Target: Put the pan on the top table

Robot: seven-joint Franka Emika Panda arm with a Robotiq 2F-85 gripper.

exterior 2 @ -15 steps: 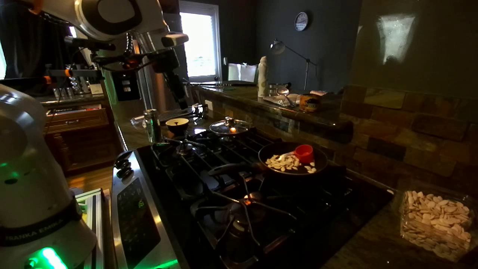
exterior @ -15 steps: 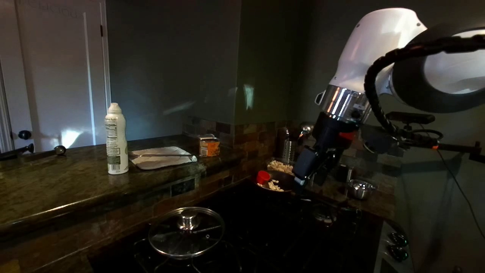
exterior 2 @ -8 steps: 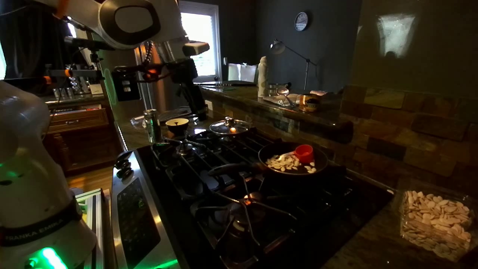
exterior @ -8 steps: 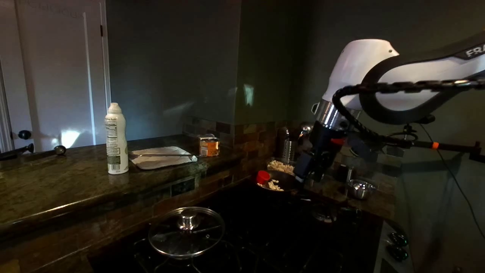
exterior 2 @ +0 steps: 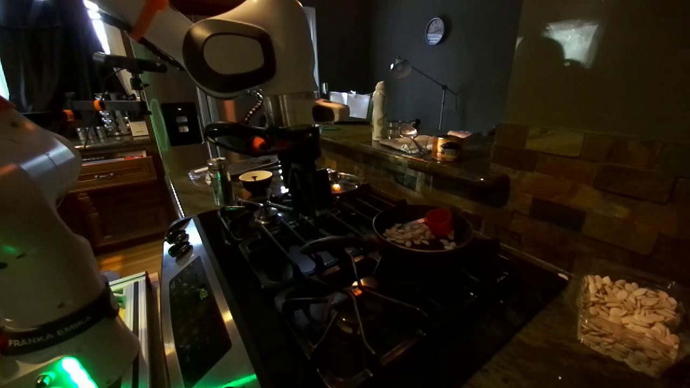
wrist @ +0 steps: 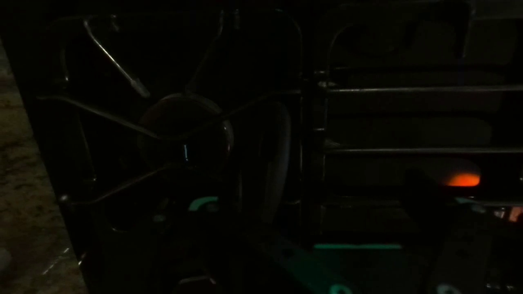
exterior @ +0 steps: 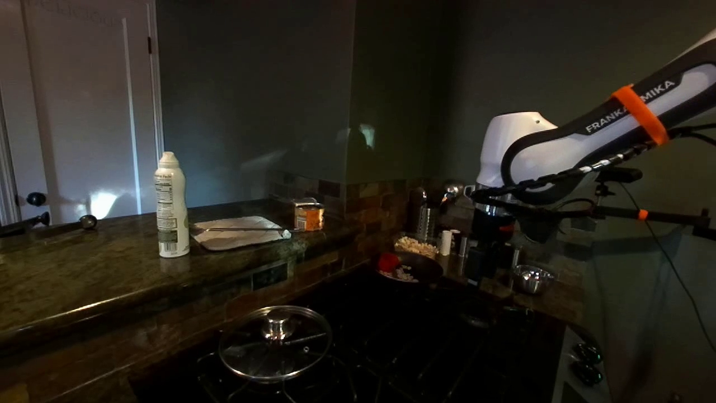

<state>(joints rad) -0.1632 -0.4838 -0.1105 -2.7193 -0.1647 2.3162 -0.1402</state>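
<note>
The pan (exterior: 428, 270) rests on the black stove grates in both exterior views; it also shows in an exterior view (exterior 2: 399, 216). Its dark handle (exterior 2: 330, 245) points towards the control panel. Pale seeds (exterior 2: 404, 235) and a red cup (exterior 2: 439, 222) lie inside. The top table (exterior: 84, 271) is the raised speckled counter behind the stove. My gripper (exterior 2: 310, 207) points down above the grates and holds nothing. In the very dark wrist view my gripper (wrist: 312, 190) has its fingers spread wide, with the handle (wrist: 278, 163) between their lines, nearer the left finger.
On the top table stand a white spray bottle (exterior: 172, 210), a white cloth (exterior: 240, 234) and an orange can (exterior: 309, 217). A glass lid (exterior: 275, 344) sits on the stove. A seed box (exterior 2: 630, 318) and metal bowl (exterior: 532, 278) stand on the lower counter.
My arm has come lower over the stove, and the gripper has turned from tilted to nearly vertical, moving closer to the pan's handle. The pan has not moved; it looks darker, in shadow.
</note>
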